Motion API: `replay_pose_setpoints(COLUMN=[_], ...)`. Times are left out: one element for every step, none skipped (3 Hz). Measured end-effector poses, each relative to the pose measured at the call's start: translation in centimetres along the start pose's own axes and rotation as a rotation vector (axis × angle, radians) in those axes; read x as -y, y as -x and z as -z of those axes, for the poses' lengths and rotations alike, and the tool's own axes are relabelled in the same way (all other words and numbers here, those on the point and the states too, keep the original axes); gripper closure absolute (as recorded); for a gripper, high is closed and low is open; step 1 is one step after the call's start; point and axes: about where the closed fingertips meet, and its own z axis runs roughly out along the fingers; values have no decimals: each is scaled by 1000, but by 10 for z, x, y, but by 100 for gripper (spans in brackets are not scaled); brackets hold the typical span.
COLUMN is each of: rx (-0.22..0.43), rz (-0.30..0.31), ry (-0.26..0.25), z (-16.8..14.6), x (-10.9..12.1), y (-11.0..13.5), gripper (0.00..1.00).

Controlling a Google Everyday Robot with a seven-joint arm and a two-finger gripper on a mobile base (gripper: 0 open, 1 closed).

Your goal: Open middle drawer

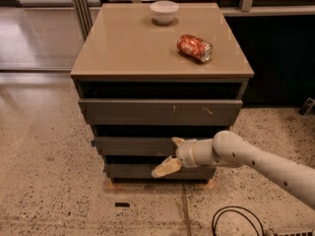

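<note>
The middle drawer (133, 145) is a dark grey flat front between a taller scratched front above and a narrow front below. It sits about flush with the others, and its inside is hidden. My gripper (172, 154) is at the right half of this front, on the end of the white arm (256, 161) that comes in from the lower right. Its fingers are spread. The upper fingertip (177, 141) is at the front's top edge. The lower cream finger (166, 167) hangs below the front's bottom edge, mostly over the front of the bottom drawer.
The cabinet's tan top (133, 48) carries a white bowl (164, 11) at the back and a red can (195, 47) lying on its side. The scratched top drawer (157, 112) juts out slightly. A black cable (236, 220) lies on the speckled floor at the lower right.
</note>
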Motion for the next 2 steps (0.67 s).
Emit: replay_pose_setpoints(rx=[6, 26], rz=[-1, -22], ry=[0, -18], z=[-2, -5], x=[2, 2], y=[3, -1], gripper=[0, 0])
